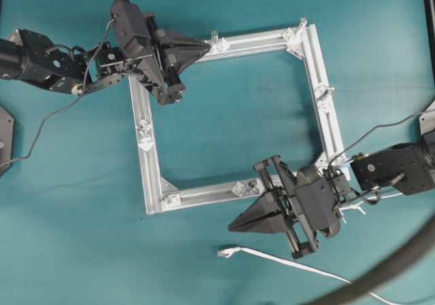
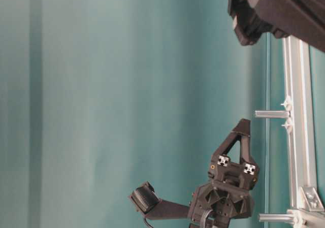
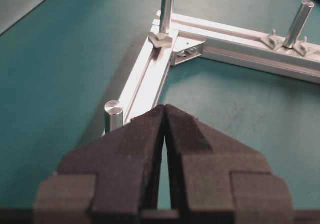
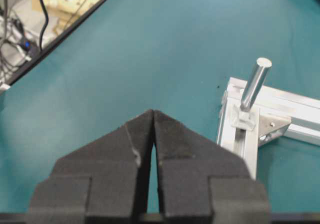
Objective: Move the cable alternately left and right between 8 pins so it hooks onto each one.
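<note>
In the overhead view, the cable (image 1: 285,261) is seen lying loose on the surface (image 1: 224,115), beside the right end effector (image 1: 233,227). In the wrist views, both the right and the left end effector (image 3: 165,109) are shown closed and empty, with pins (image 3: 167,4) resolved as upright posts.

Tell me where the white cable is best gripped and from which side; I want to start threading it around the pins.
Grip the cable just behind its clear plug, coming straight down from above. It lies flat and loose on the table outside the frame, so only a top approach gets fingers either side. The right hand, shut now, is nearest.
</note>
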Controlling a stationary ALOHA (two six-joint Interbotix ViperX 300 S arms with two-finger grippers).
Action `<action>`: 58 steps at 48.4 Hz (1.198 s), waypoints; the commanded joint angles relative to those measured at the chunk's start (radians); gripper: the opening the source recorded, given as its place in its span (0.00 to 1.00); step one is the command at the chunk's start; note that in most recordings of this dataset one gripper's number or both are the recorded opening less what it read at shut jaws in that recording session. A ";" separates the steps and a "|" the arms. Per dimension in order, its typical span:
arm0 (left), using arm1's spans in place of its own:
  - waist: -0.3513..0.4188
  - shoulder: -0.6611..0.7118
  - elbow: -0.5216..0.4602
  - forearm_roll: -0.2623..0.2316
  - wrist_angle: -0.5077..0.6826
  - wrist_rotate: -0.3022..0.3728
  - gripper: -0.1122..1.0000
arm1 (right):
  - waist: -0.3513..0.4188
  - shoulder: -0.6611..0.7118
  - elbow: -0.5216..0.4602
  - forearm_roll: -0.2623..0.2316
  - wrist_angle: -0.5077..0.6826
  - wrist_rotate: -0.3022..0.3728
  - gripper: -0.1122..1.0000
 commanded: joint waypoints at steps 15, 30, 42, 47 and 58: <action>-0.025 -0.351 0.046 0.049 0.273 0.025 0.14 | 0.101 -0.048 -0.083 0.006 0.189 0.018 0.09; -0.061 -0.488 0.110 0.049 0.476 0.026 0.53 | 0.137 -0.049 -0.190 0.063 0.525 0.110 0.15; -0.126 -0.548 0.210 0.049 0.489 0.064 0.77 | 0.135 0.003 -0.209 0.064 0.529 0.201 0.60; -0.156 -0.569 0.258 0.049 0.492 0.075 0.76 | 0.137 0.034 -0.232 0.066 0.555 0.232 0.61; -0.181 -0.623 0.290 0.051 0.497 0.075 0.76 | 0.135 0.097 -0.325 0.067 0.713 0.282 0.60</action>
